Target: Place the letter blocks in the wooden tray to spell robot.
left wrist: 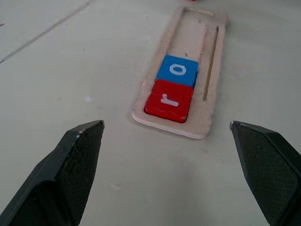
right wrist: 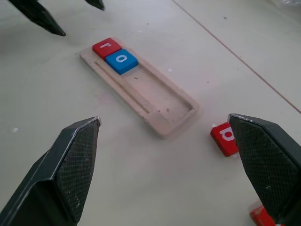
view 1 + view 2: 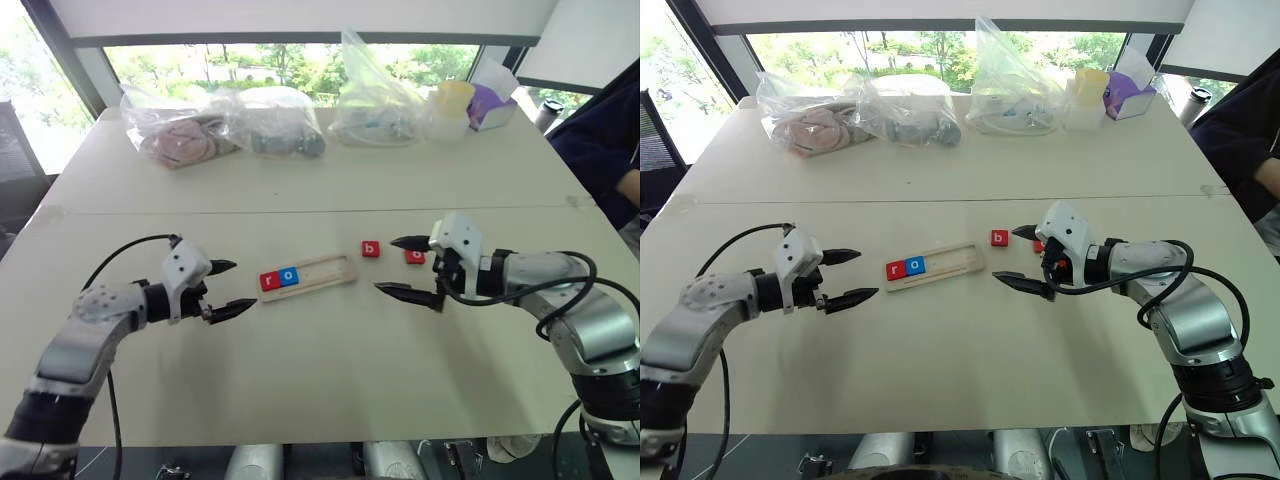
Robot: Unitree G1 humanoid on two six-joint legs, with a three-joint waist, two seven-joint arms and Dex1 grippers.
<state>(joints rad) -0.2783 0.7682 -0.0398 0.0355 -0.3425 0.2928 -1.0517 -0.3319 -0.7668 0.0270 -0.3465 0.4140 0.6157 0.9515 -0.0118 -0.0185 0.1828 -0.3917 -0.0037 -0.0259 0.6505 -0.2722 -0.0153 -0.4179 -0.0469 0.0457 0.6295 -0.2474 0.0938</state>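
Note:
The wooden tray (image 3: 330, 268) lies mid-table between my two grippers. A red r block (image 3: 269, 281) and a blue o block (image 3: 289, 276) sit side by side at its left end. The rest of its slot (image 2: 160, 101) holds nothing. A red b block (image 3: 371, 249) lies on the table just right of the tray. Another red block (image 3: 415, 257) sits beside it, partly hidden by my right gripper. My left gripper (image 3: 243, 285) hovers open just left of the tray. Just right of the tray, my right gripper (image 3: 385, 266) is open and holds nothing.
Several clear plastic bags (image 3: 270, 120) with contents line the table's far side, next to a yellow-lidded cup (image 3: 452, 105) and a purple box (image 3: 492, 105). A person's dark sleeve (image 3: 600, 150) shows at the far right edge. A seam (image 3: 300, 209) crosses the table behind the tray.

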